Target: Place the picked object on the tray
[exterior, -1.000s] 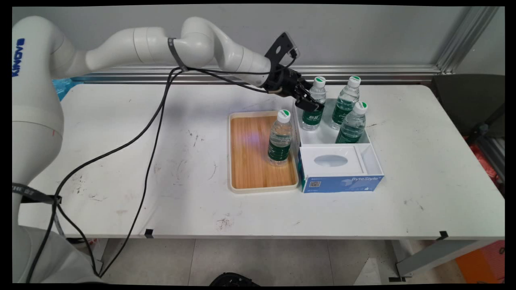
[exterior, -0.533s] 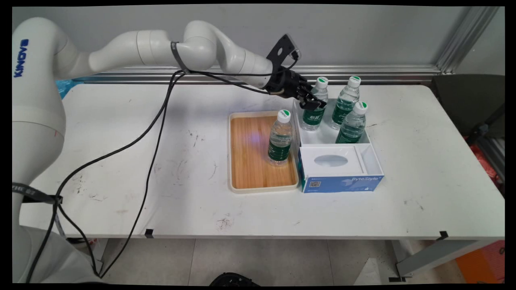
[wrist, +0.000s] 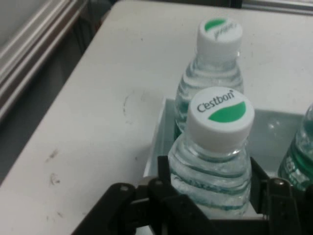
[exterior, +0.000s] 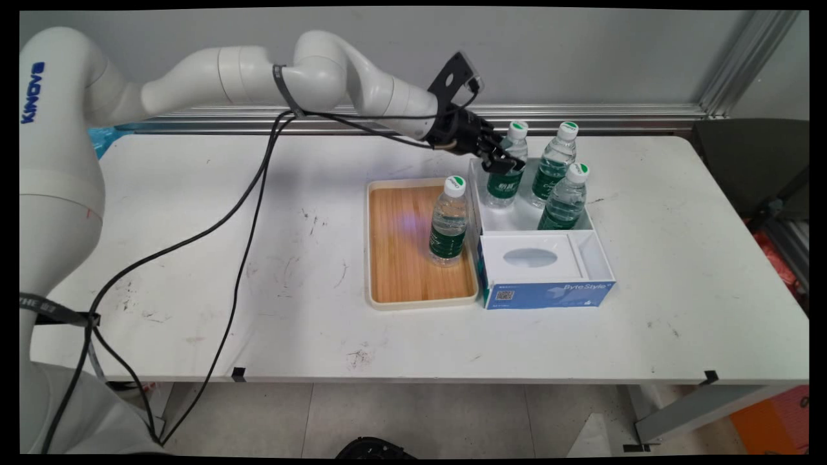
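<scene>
jaws clamped on a water bottle in the white box

black two-finger jaws [exterior: 502, 163] closed around the shoulder of the far-left water bottle [wrist: 215, 161], one finger pressed on each side just under its white cap with the green mark and "cestbon" lettering. held upright, with its base in the open compartment of the white box [exterior: 585, 223], at the corner nearest the arm. straight beyond the jaws, a second bottle [wrist: 211, 73] of the same kind, close behind the held one. off to the jaws' right in the hand view, the edge of a third bottle [wrist: 299, 156], also inside the box. below and short of the jaws in the main view, a fourth bottle [exterior: 448, 221] upright on the wooden tray [exterior: 400, 258], against the tray's edge nearest the box. tray and box side by side, touching, on the white bench [exterior: 194, 258]. at the box's near end, a blue-fronted section with an oval opening on top, well short of the jaws.
</scene>
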`<state>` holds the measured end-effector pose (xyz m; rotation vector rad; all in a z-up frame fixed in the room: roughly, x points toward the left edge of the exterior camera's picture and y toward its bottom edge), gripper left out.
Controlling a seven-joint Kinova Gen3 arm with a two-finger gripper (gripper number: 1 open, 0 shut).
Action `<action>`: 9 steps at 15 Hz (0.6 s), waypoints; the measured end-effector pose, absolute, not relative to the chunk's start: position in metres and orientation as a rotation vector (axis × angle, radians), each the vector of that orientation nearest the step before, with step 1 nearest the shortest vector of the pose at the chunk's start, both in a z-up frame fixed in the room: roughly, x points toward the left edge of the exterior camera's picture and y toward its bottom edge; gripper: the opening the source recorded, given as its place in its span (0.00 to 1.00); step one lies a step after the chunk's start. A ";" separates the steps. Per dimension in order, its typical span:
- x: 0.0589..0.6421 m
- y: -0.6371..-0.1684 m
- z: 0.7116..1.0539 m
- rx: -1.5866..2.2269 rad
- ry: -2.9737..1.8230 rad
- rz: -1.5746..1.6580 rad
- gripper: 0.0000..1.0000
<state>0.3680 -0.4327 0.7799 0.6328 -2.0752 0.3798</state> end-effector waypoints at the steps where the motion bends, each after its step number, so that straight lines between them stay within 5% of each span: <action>1: 0.368 -0.433 0.785 0.629 -2.072 0.384 0.00; 9: 0.380 -0.428 0.843 0.611 -2.078 0.398 0.00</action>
